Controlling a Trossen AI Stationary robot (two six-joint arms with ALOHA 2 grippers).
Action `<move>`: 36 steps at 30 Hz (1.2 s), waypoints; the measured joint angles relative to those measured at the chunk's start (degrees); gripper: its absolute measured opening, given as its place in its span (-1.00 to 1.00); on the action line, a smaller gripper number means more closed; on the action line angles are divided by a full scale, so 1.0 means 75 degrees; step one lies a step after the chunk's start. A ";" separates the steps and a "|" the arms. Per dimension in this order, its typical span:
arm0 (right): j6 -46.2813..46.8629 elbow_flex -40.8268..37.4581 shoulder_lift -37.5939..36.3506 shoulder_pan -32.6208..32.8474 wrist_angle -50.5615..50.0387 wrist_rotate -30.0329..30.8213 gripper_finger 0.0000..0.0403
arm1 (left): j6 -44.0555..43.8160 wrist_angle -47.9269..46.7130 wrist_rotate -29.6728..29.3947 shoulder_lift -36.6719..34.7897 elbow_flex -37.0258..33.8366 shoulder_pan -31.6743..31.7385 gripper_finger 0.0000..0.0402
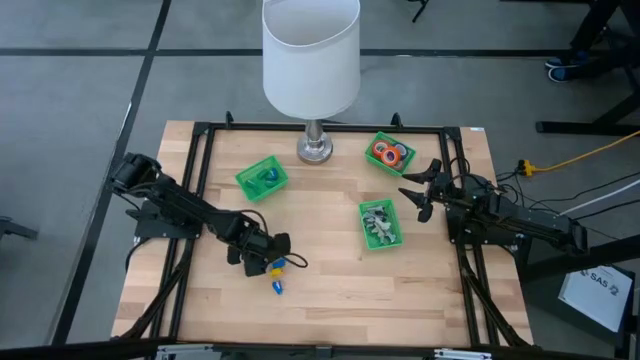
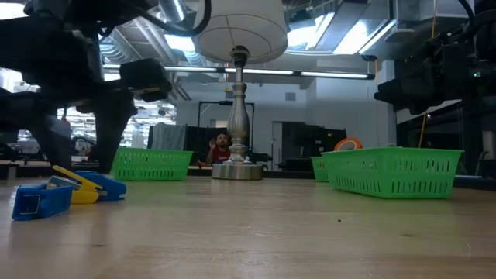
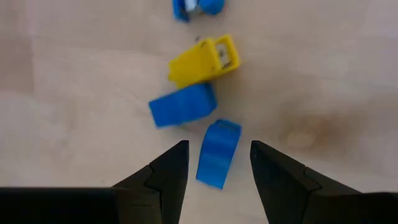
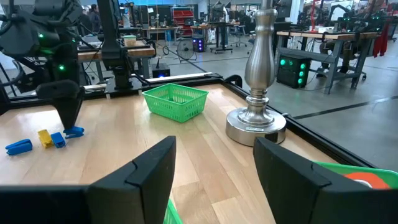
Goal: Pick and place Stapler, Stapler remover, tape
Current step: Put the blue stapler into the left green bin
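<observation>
Item: small blue stapler point(image 3: 217, 154), lower centre of my left wrist view, between left end effector point(image 3: 219, 163) fingers, which stand apart. Looks light, rigid, smooth; I'd pinch its long sides. Right end effector point(image 4: 214, 163) apart, idle.

You're working in a robotics lab or workshop, not a home. Your wooden bench point(image 1: 330, 290) sits inside a black metal frame point(image 1: 200, 180) on a grey tiled floor point(image 1: 70, 90). Beyond it, the right wrist view shows rows of workbenches point(image 4: 311, 37) crowded with equipment, green indicator lights point(image 4: 287, 62) and more robot rigs point(image 4: 115, 37). The low view shows exposed ceiling ducts point(image 2: 167, 35) and strip lighting point(image 2: 356, 31).
</observation>
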 joint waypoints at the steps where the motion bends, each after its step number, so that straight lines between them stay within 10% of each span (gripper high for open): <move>1: 0.0003 0.0000 0.0000 -0.0002 0.0000 0.0000 0.09 | 0.0098 0.0032 0.0086 0.0032 0.0000 -0.0005 -0.16; 12: 0.0000 0.0000 0.0001 0.0000 0.0000 0.0000 0.09 | 0.0033 0.0915 0.0571 0.0147 -0.0415 -0.0030 -0.21; 28: 0.0003 0.0000 0.0000 0.0000 0.0001 0.0000 0.09 | -0.0611 0.0940 0.0792 0.0091 -0.0734 -0.0104 -0.94; 36: 0.0000 -0.0001 -0.0002 -0.0001 0.0000 0.0000 0.09 | -0.0794 0.1020 -0.0593 -0.0096 -0.0772 -0.0486 -0.82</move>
